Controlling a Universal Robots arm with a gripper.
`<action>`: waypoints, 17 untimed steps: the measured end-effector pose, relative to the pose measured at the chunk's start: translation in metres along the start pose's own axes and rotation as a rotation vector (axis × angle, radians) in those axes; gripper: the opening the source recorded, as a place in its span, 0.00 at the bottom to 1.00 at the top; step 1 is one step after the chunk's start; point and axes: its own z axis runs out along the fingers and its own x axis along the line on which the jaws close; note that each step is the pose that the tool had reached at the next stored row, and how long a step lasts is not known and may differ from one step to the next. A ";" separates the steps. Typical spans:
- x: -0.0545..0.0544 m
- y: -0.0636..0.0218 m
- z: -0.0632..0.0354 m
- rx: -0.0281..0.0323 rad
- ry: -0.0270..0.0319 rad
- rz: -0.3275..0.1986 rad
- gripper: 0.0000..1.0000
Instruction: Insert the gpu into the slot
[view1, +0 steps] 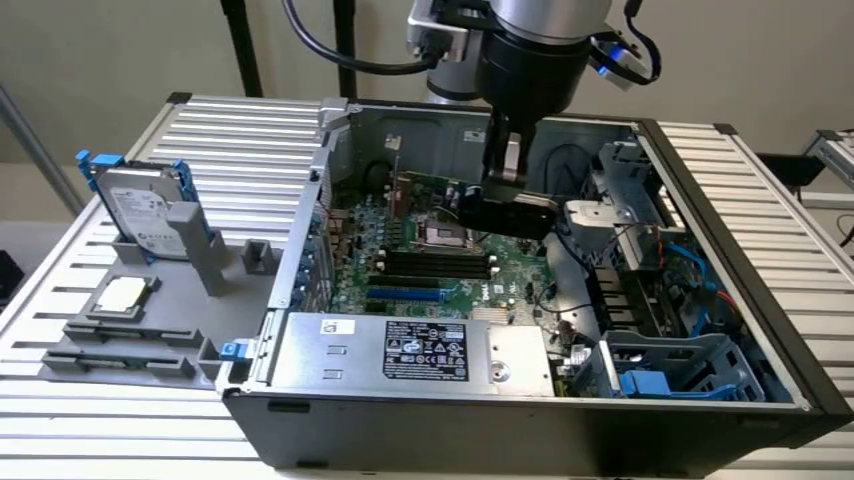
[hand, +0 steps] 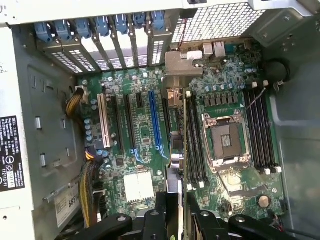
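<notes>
Gripper (view1: 502, 188) is clamped tight on the gpu (view1: 514, 217), card held up off the motherboard inside the open case. The slot (view1: 404, 295), that blue strip, sits at seven o'clock from the card in the exterior view, apart and not lined up. In the wrist view the card's thin edge runs parallel to the blue strip but beside it, nearer the black memory slots (view1: 434, 263). That's the danger: lowered here, the green edge would land on those or on bare board. Any tilt could jam one end first. The metal bracket (hand: 182, 65) might catch the rear expansion frame (hand: 125, 45). The power-supply box (view1: 414, 350) at six o'clock crowds the near side; the cable bundle (hand: 89, 187) lies between it and the slot.
</notes>
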 end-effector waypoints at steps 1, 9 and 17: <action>0.000 0.0001 0.0016 -0.0012 0.0000 -0.013 0.26; 0.003 0.0118 0.0165 -0.0061 -0.0005 -0.067 0.26; 0.007 0.0293 0.0313 -0.0078 0.0002 -0.085 0.26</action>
